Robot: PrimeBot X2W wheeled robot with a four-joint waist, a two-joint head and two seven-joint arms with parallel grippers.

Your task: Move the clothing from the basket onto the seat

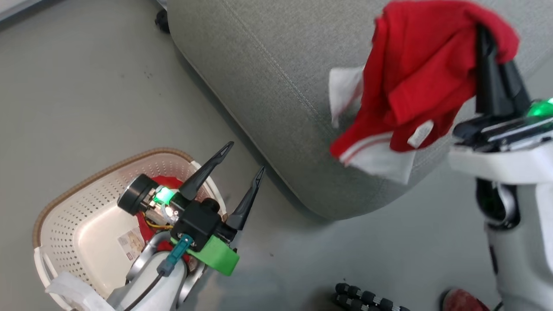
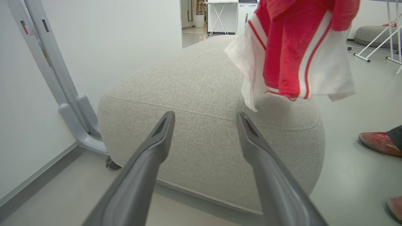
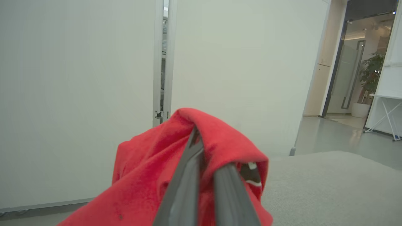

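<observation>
Paper label (image 1: pixel 131 244), unreadable, on basket (image 1: pixel 73 216) floor

floor (image 2: pixel 355 175): smooth pale grey, slight sheen, below the left gripper (image 2: pixel 204 115) and on both sides of it
wall (image 2: pixel 119 40): plain white, up-left of the left gripper; grey skirting (image 2: pixel 31 182) along its foot
post (image 2: pixel 47 53): grey slanted upright with a curved foot, against that wall, far left of the left gripper
wall panels (image 3: pixel 235 62): white, straight ahead of the right gripper (image 3: pixel 207 150); narrow vertical gap (image 3: pixel 163 62) up-left of its tips
doorway (image 3: pixel 361 62): dark-framed, far right of the right gripper; warm-lit corridor behind
plant (image 3: pixel 370 72): green, potted, inside the doorway
table (image 3: pixel 384 96): white, crossed legs, far right, well apart from the right gripper
light: even, diffuse
</observation>
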